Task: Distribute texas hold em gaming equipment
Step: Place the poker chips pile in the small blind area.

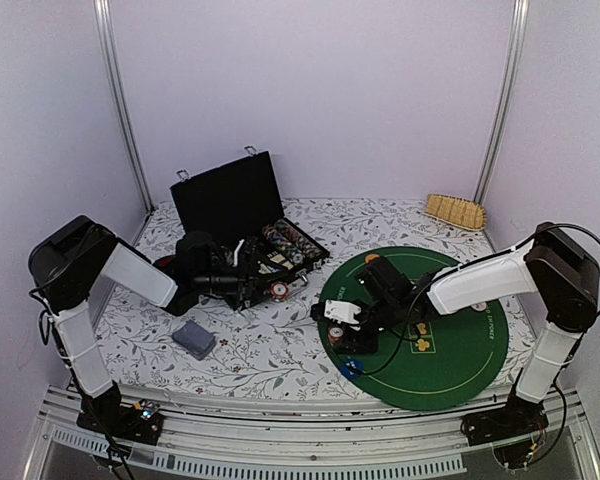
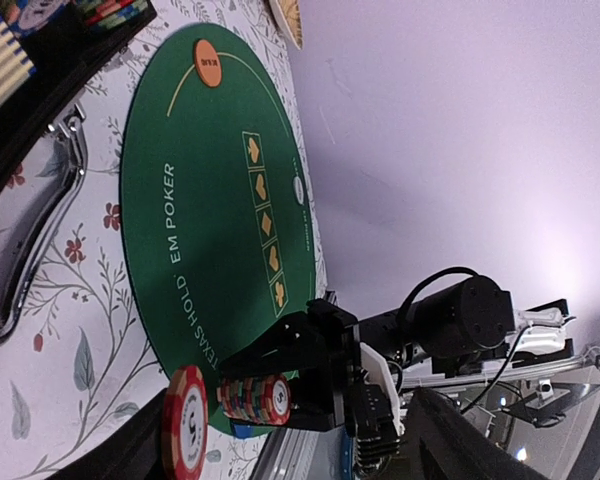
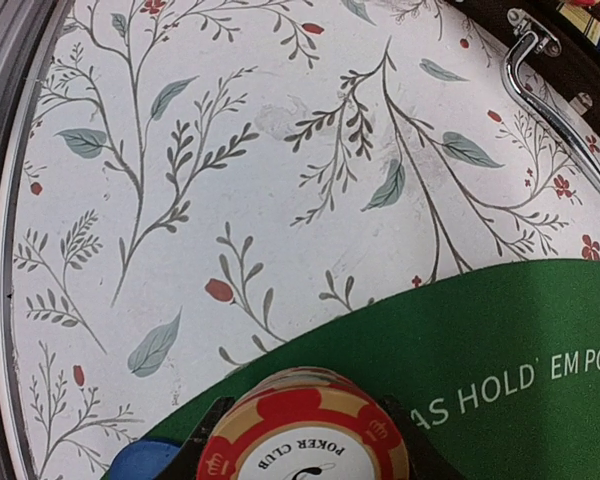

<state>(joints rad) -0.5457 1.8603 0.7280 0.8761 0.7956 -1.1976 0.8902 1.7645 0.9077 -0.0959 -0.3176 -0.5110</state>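
Observation:
My right gripper (image 1: 342,335) is shut on a short stack of striped poker chips (image 3: 305,430), its fingers (image 3: 195,440) on both sides, low over the near-left rim of the green poker mat (image 1: 450,340). The left wrist view shows the same stack (image 2: 255,397). A blue button disc (image 1: 352,368) lies just beside it, and an orange disc (image 1: 372,259) sits at the mat's far edge. My left gripper (image 1: 273,287) is turned on its side by the black case (image 1: 230,195) and stands open. A single red chip (image 2: 185,420) leans by its lower finger (image 2: 110,462). A grey-blue card deck (image 1: 193,340) lies near the left front.
The open case holds rows of chips (image 1: 285,240), and its metal handle (image 3: 555,110) juts toward the mat. A woven straw piece (image 1: 455,211) lies at the back right. The floral cloth (image 3: 230,180) covers the table. Metal rails run along the front edge.

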